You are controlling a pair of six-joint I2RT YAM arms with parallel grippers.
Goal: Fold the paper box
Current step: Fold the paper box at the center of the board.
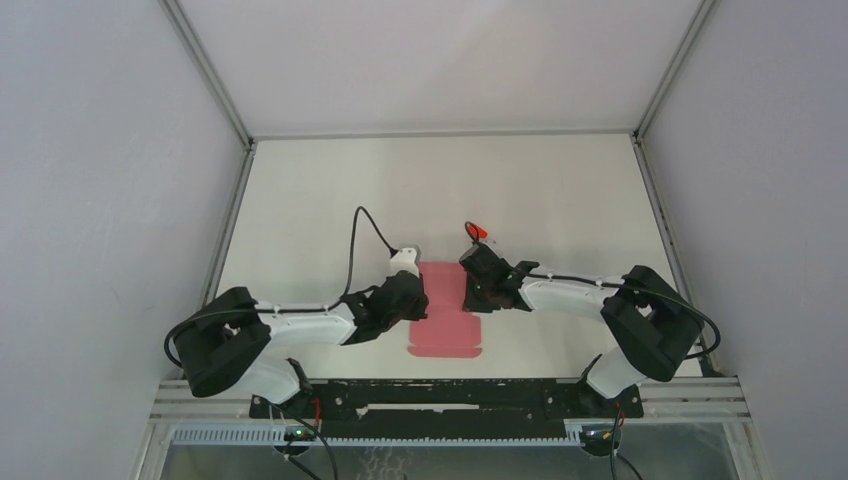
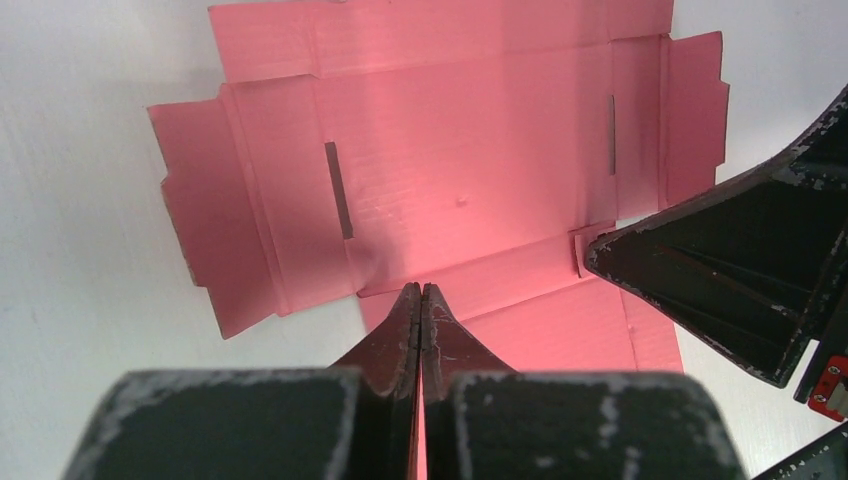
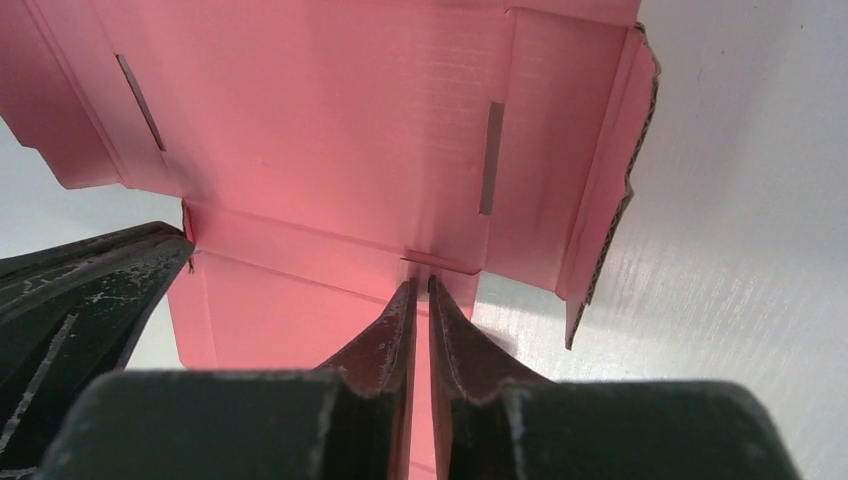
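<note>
Between the two arms, mid-table: the paper box (image 1: pixel 445 312) lies opened out, almost flat on the table (image 1: pixel 560 200).
Left gripper (image 2: pixel 421 292): fingers pressed together, tips at the crease of the panel nearest my wrist cameras.
Right gripper (image 3: pixel 420 284): fingers nearly together with a thin slit between them, tips at the same crease. I cannot tell whether card sits in the slit.
End flap (image 3: pixel 600 190): tilted up off the table.
Risk, sliding: I judge a push along the crease could skate the whole sheet, since nothing else pins it.
Risk, collision: both grippers work one crease, near each other; an inward move could knock them together.
Risk, tearing: uneven lifting could crumple the panel.
</note>
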